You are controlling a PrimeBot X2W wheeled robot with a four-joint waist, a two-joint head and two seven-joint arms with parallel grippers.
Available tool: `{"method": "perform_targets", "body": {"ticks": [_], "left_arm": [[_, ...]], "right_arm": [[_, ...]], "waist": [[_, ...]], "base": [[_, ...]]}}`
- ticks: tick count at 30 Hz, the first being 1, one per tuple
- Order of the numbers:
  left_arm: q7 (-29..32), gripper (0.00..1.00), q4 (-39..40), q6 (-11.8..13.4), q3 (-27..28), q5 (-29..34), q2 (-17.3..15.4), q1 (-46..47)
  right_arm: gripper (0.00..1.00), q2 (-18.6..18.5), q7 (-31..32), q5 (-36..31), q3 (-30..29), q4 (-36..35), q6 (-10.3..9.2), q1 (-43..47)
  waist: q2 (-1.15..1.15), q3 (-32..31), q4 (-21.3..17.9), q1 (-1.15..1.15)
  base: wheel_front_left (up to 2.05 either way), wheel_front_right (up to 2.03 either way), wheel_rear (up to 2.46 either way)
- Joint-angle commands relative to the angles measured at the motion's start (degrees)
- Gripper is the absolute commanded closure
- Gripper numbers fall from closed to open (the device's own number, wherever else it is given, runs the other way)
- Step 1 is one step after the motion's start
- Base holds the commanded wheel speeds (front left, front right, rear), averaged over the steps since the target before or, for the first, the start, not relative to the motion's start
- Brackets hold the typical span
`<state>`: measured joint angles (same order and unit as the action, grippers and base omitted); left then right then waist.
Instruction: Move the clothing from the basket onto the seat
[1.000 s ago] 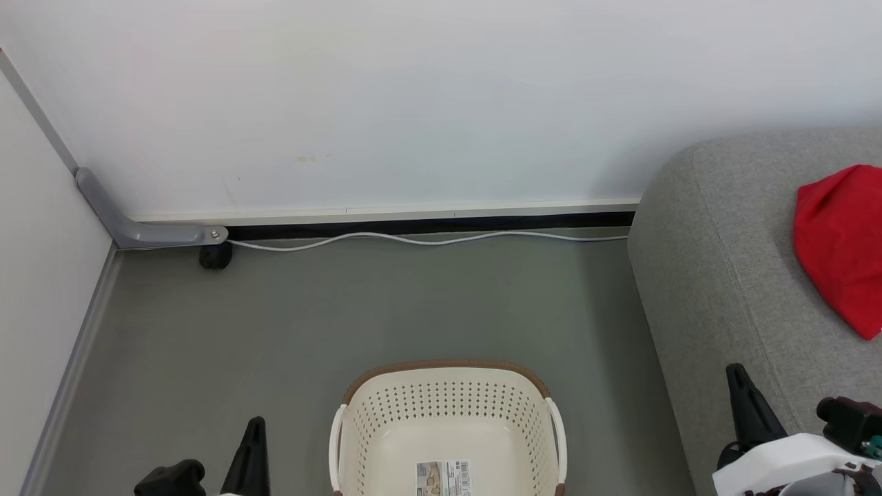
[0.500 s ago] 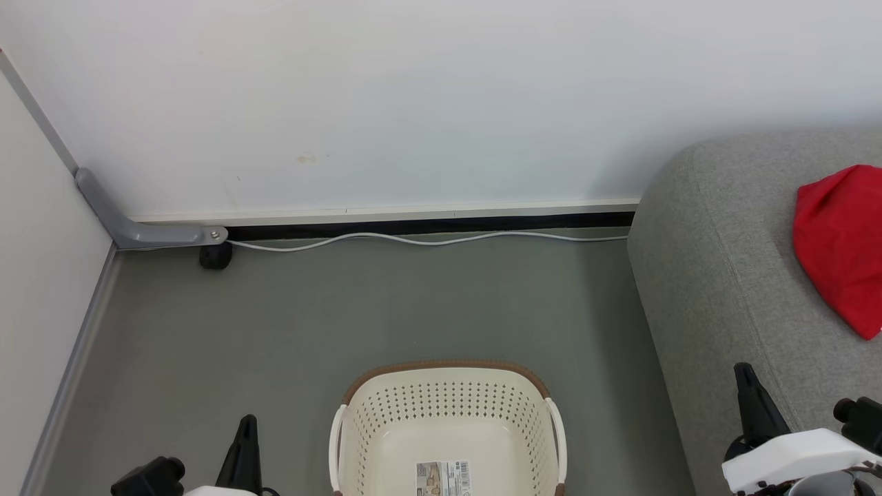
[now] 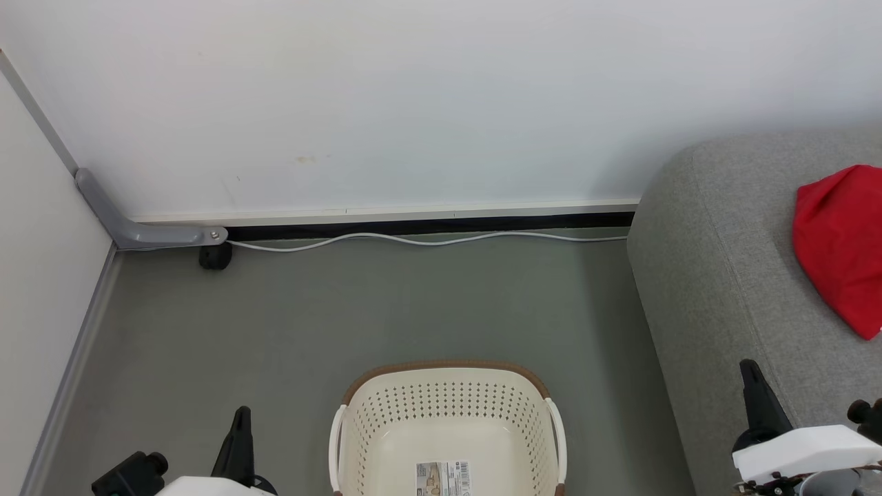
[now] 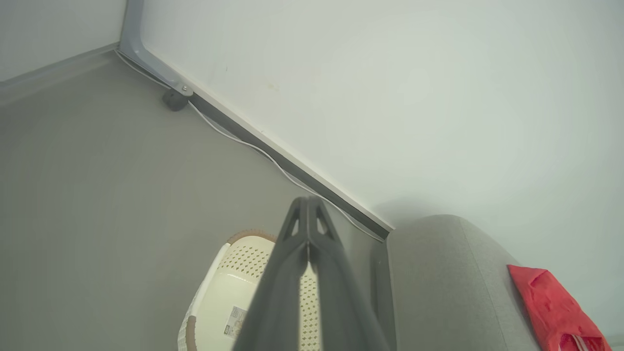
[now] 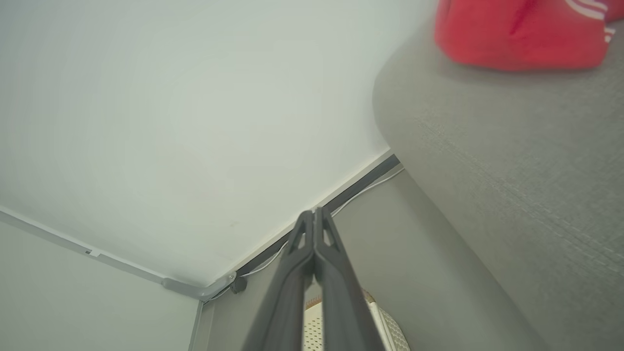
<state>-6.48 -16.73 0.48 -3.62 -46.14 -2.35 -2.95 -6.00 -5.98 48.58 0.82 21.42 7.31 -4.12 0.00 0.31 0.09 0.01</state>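
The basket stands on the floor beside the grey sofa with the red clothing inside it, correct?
Not quite. The basket does stand on the floor beside the grey sofa, but the red clothing lies on the sofa. In the head view the basket holds a paper label and no clothing.

White wall (image 3: 386, 103), grey-green floor (image 3: 413, 303). White cable (image 3: 427, 242) trails along dark skirting gap. Grey bracket (image 3: 158, 235) in left corner.
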Motion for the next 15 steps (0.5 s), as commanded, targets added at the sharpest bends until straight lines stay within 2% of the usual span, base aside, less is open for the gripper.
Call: {"method": "perform_targets", "body": {"ticks": [1, 15], "left_arm": [[0.53, 1.0, 1.66, -0.77, 1.4, -1.97, -0.51, 3.25], [2.72, 1.0, 1.85, -2.08, 2.89, -10.07, -0.59, 4.32]], "right_arm": [[1.0, -0.48, 0.72, 2.1, -0.1, -1.91, 0.09, -1.92], [1.0, 0.18, 2.87, 9.64, -1.43, -2.91, 0.1, -1.94]], "waist": [[0.0, 0.0, 0.0, -0.01], [0.0, -0.03, -0.02, -0.01]], "base": [[0.0, 0.0, 0.0], [0.0, 0.0, 0.0]]}}
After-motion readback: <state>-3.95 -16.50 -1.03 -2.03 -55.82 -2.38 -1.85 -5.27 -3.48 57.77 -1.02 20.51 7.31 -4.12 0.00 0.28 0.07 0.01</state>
